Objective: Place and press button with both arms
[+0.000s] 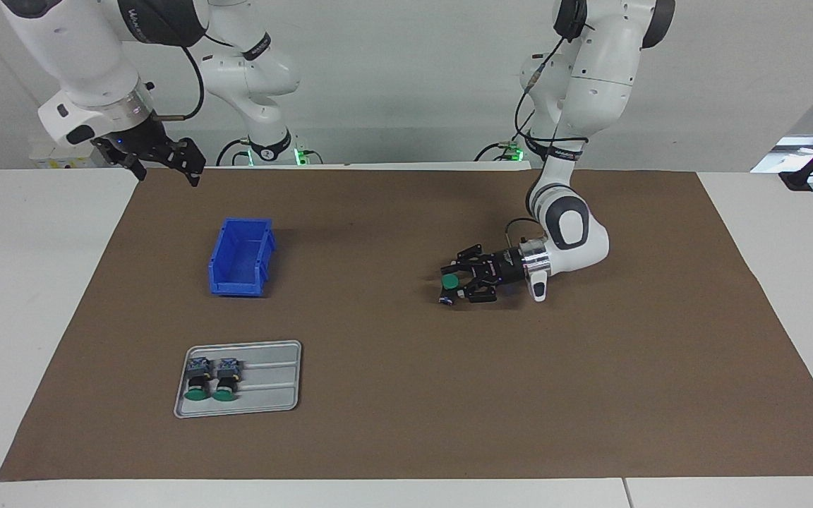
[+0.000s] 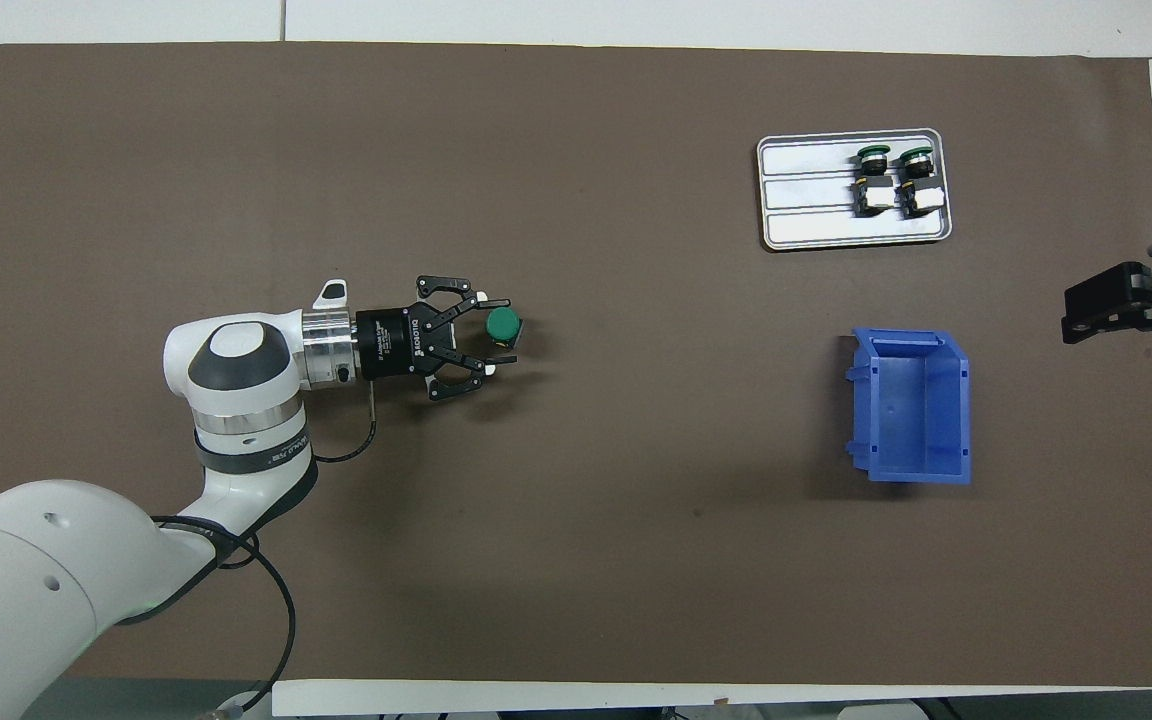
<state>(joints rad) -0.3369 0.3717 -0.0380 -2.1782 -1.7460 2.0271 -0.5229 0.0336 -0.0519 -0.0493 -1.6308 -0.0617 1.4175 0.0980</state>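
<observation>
One green-capped button (image 1: 451, 281) stands on the brown mat with its cap up, mid-table toward the left arm's end; it also shows in the overhead view (image 2: 503, 323). My left gripper (image 1: 453, 285) lies low over the mat, open, its fingers spread on either side of the button (image 2: 507, 333). My right gripper (image 1: 166, 166) waits open in the air over the mat's edge at the right arm's end (image 2: 1101, 300), beside the blue bin. Two more buttons (image 1: 210, 381) lie in the grey tray (image 2: 894, 178).
An empty blue bin (image 1: 237, 288) (image 2: 916, 475) stands toward the right arm's end. The grey tray (image 1: 272, 381) (image 2: 806, 190) lies farther from the robots than the bin. The brown mat (image 1: 406, 395) covers most of the table.
</observation>
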